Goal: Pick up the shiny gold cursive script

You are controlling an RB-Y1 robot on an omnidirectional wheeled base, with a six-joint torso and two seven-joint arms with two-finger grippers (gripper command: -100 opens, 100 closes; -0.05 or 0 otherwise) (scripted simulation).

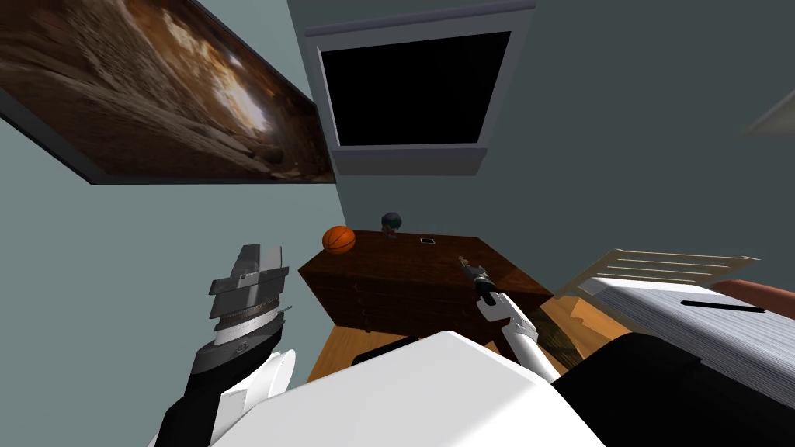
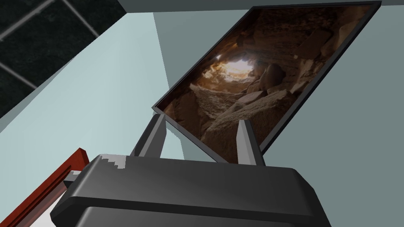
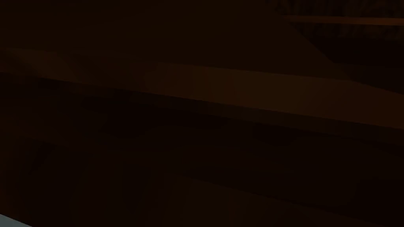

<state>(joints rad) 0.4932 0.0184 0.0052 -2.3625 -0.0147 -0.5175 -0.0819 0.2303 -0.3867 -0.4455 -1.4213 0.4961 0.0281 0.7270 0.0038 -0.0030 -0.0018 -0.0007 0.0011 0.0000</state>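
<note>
The robot stands before a dark brown dresser [image 1: 419,268] set into the room's corner, below a window [image 1: 411,159] whose pane is a black area. The right gripper [image 1: 463,261] reaches in over the dresser's front edge and hangs low above the right part of the top, with bare wood all round it; from the head view its grip cannot be told. The right wrist view is dim, all dark brown surfaces crossed by a slightly lighter band [image 3: 256,94], and it does not settle the matter.

The gold cursive script cannot be picked out, so its place cannot be told.

A basketball [image 1: 338,240] sits at the dresser's back left corner near the wall; a dark round ornament [image 1: 391,222] stands at the back edge just beside it; a small flat rectangle [image 1: 428,240] lies further right. All three are well apart from the gripper.

To the right, a strip of orange floor [image 1: 578,310] separates the dresser from a bed [image 1: 699,326] with a pale slatted headboard [image 1: 668,264].

The left gripper [image 1: 262,260] is raised beside the left wall, well apart from the dresser; in its wrist view the left gripper [image 2: 200,119] has its fingers [image 2: 244,138] spread, nothing between them.
</note>
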